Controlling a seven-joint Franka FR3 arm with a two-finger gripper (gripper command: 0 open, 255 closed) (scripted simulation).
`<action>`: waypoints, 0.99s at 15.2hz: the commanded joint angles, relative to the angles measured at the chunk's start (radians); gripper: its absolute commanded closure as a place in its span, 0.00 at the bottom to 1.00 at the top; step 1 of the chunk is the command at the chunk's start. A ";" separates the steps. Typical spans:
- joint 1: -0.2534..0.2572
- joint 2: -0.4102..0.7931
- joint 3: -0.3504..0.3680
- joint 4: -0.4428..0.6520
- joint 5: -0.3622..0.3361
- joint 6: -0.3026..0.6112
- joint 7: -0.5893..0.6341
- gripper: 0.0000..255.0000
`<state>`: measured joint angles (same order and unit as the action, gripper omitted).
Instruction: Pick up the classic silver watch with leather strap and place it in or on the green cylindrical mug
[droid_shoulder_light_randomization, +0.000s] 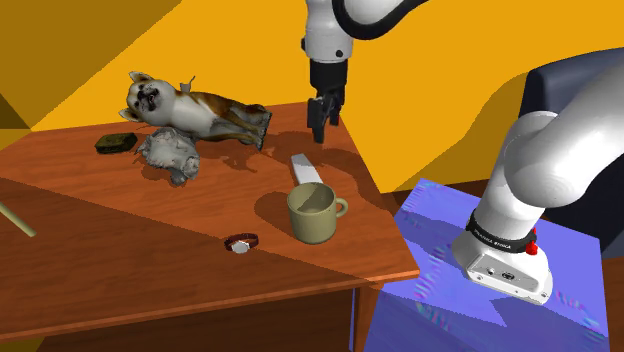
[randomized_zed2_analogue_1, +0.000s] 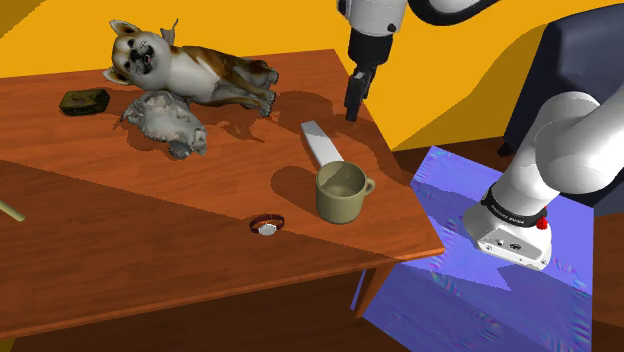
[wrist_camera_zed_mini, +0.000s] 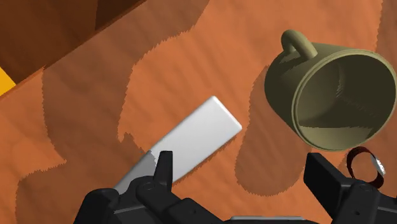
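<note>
while the gripper (droid_shoulder_light_randomization: 322, 118) hangs empty, fingers spread, near the white bar (droid_shoulder_light_randomization: 304, 168), the watch (droid_shoulder_light_randomization: 240, 243) lies flat by the table (droid_shoulder_light_randomization: 120, 250) front edge, just beside the olive-green mug (droid_shoulder_light_randomization: 315, 212). risks: fingers clipping the mug on approach; thin strap slipping the pinch.

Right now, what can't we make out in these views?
Watch: its dial is too small to read in the shoulder and second exterior views.
Dark green object: shoulder view, too small to identify.
Pale stick: shoulder view, cut off by the left edge.
</note>
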<state>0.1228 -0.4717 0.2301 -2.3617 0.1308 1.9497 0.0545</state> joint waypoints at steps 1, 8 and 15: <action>0.013 0.047 0.034 0.013 -0.005 0.040 0.018 0.00; 0.047 0.258 0.156 0.131 -0.074 0.141 0.113 0.00; 0.094 0.496 0.254 0.293 -0.226 0.195 0.242 0.00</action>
<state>0.2079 -0.0081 0.4716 -2.0905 -0.0707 2.1388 0.2766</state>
